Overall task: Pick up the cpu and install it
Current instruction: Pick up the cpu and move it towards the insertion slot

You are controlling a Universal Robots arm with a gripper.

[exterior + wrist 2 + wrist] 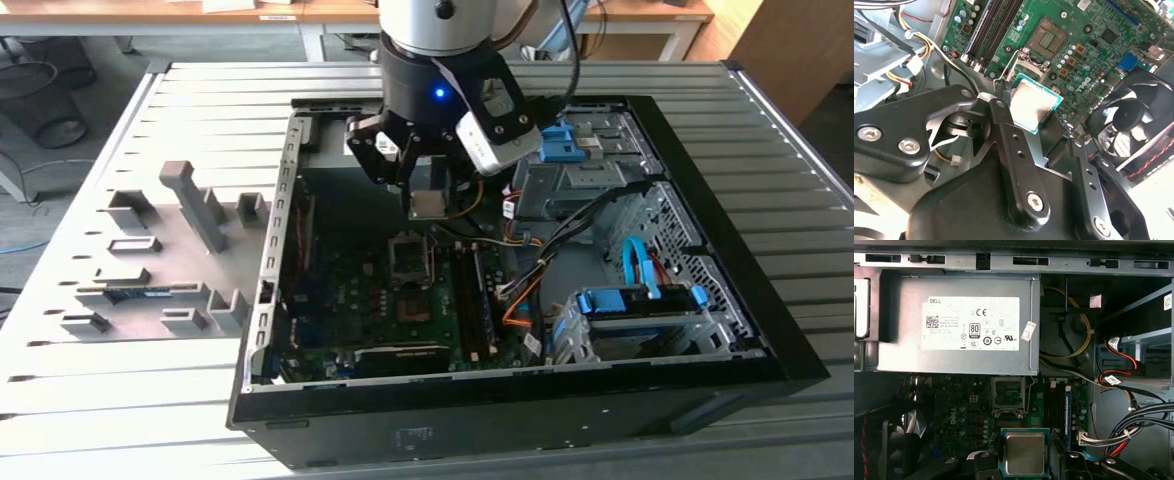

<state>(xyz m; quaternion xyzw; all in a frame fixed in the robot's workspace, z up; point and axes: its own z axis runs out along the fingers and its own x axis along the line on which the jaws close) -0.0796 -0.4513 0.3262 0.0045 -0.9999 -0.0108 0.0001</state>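
cpu (1025, 454): small flat square chip with a shiny grey top, hanging in the air inside the computer case (747, 330), well above the green board (1089, 30)
jaws: squeezing the cpu by two side edges and keeping it flat
socket (1008, 392): sitting on the green board, well below the cpu and not touching it
how it is handling: I am guessing light and stiff, with smooth slippery metal and a bottom that is easy to hurt
where to hold: the thin side edges are looking safest, not the flat faces
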